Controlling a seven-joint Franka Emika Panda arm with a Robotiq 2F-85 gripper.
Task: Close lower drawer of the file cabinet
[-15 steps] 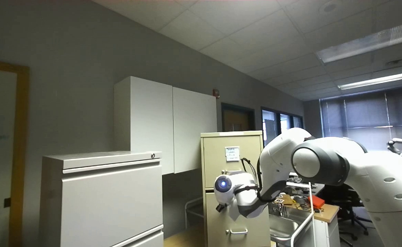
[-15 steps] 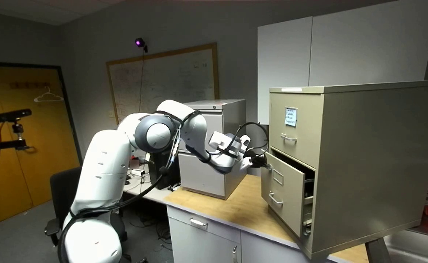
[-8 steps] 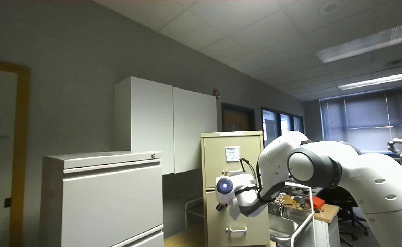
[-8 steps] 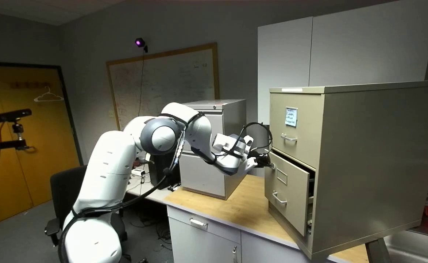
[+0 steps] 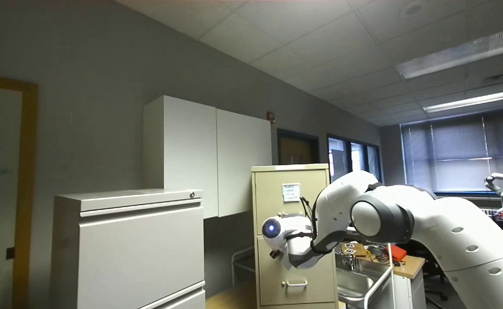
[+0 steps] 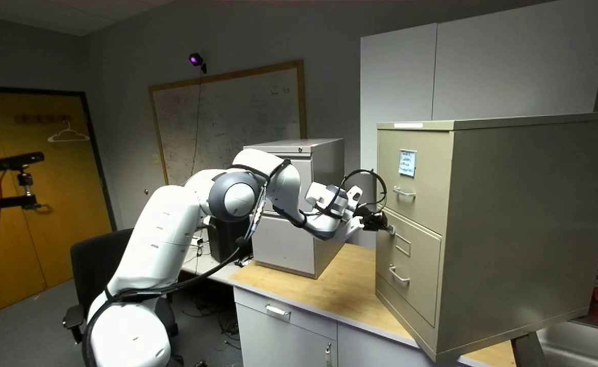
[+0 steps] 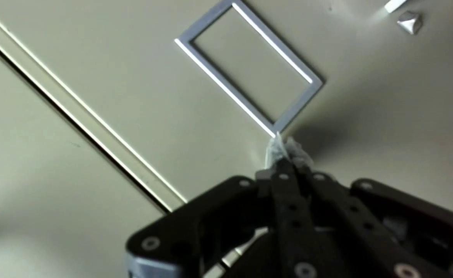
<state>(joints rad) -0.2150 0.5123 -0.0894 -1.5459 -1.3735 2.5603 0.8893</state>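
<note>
Wrist view: gripper [image 7: 287, 153], fingers together, beside a corner of the label frame [image 7: 278, 43]; overpushing could skid them. In an exterior view: lower drawer [image 6: 417, 260] appears flush in the file cabinet [image 6: 513, 219]; excess force could shift both on the counter [image 6: 339, 288]. In an exterior view: arm [image 5: 382, 221] obscures the drawer's upper edge; lateral cabinet [image 5: 142, 253] stands apart.

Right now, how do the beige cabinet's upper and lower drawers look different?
The upper drawer carries a paper note; the lower drawer shows a metal label frame. The gripper is at the lower drawer, not the upper drawer. Both are beige, have a handle and look shut.
</note>
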